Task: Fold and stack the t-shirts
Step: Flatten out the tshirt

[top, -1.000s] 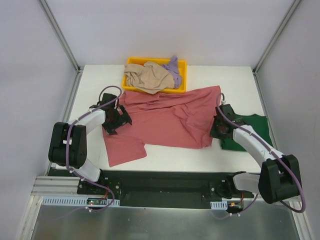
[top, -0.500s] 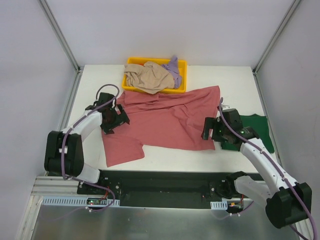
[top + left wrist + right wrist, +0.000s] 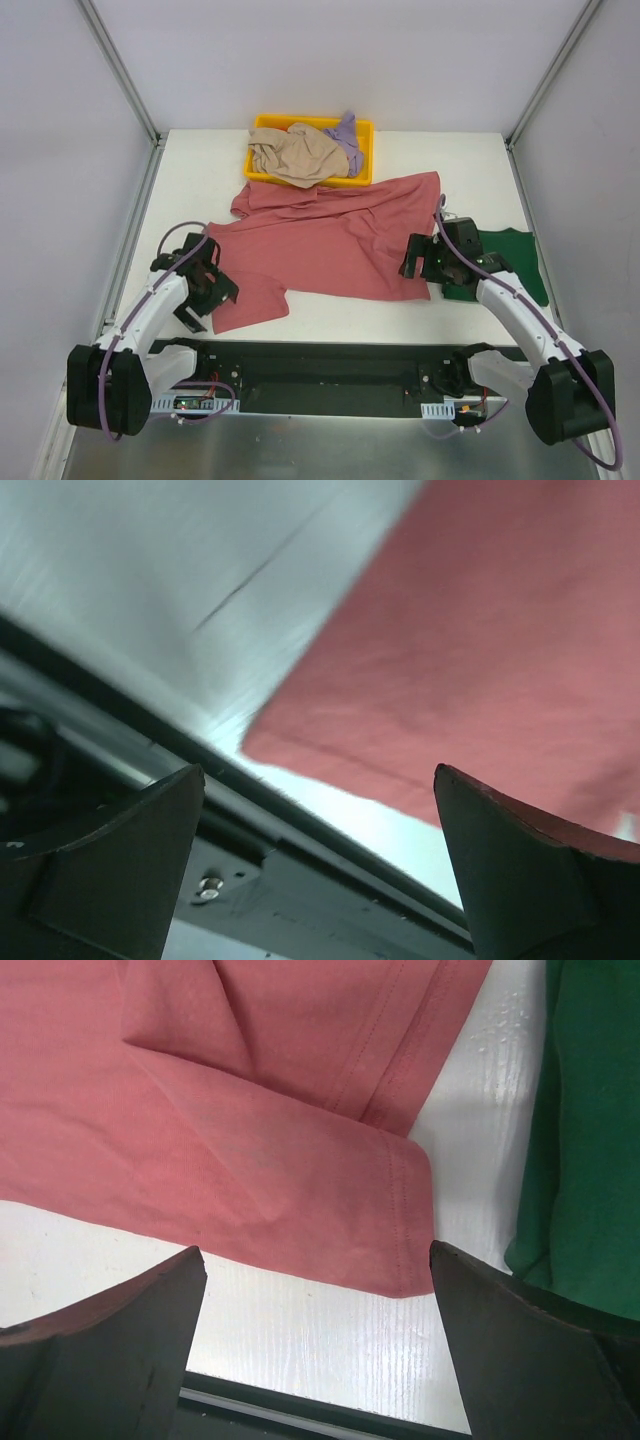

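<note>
A rose-red t-shirt (image 3: 330,240) lies spread across the middle of the white table, its hem toward the right. At the right lies a folded dark green t-shirt (image 3: 508,262). A beige t-shirt (image 3: 300,152) and a lavender t-shirt (image 3: 347,135) are bunched in the yellow tray. My left gripper (image 3: 197,298) is open over the red shirt's near-left corner (image 3: 480,650), holding nothing (image 3: 315,775). My right gripper (image 3: 418,262) is open above the shirt's near-right corner (image 3: 400,1220), with nothing between its fingers (image 3: 316,1250). Green cloth (image 3: 590,1130) is just right of it.
The yellow tray (image 3: 262,122) stands at the back centre, touching the red shirt's far edge. A black rail (image 3: 330,870) runs along the table's near edge, close under both grippers. Metal frame posts (image 3: 120,70) rise at the back corners.
My right gripper has opened and let go of the red shirt's right edge. My left arm has drawn back from the sleeve to the near-left corner.
</note>
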Robot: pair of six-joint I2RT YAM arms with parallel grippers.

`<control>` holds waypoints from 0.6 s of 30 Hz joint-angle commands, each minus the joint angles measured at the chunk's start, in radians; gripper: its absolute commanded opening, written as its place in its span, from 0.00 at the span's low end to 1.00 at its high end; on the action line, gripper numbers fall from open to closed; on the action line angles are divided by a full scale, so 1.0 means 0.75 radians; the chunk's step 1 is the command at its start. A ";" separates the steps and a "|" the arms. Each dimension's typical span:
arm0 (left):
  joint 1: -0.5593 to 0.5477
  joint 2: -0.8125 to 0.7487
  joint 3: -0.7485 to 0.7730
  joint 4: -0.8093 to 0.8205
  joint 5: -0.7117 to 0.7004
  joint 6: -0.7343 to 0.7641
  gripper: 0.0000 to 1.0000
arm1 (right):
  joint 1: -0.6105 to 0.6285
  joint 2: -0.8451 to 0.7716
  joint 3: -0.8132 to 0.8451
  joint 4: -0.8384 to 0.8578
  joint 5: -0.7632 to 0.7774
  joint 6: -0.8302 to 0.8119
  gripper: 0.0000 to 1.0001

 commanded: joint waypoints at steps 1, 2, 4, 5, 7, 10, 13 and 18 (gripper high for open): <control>0.005 -0.125 -0.102 -0.238 -0.021 -0.256 0.94 | -0.032 0.043 0.030 0.044 -0.086 -0.029 0.96; 0.005 -0.150 -0.128 -0.236 -0.007 -0.272 0.93 | -0.041 0.051 0.032 0.046 -0.098 -0.029 0.96; 0.005 -0.187 -0.165 -0.230 0.006 -0.307 0.88 | -0.047 0.065 0.028 0.052 -0.122 -0.029 0.96; 0.007 -0.195 -0.176 -0.224 -0.008 -0.324 0.87 | -0.053 0.069 0.025 0.062 -0.143 -0.029 0.96; 0.005 -0.189 -0.170 -0.203 -0.035 -0.316 0.81 | -0.059 0.071 0.015 0.071 -0.155 -0.027 0.96; 0.005 -0.154 -0.153 -0.174 -0.084 -0.295 0.71 | -0.063 0.067 0.013 0.071 -0.151 -0.027 0.96; 0.005 -0.103 -0.174 -0.130 -0.103 -0.303 0.57 | -0.073 0.061 0.009 0.069 -0.145 -0.027 0.96; 0.005 0.046 -0.194 0.020 -0.107 -0.291 0.47 | -0.084 0.059 0.005 0.063 -0.141 -0.023 0.96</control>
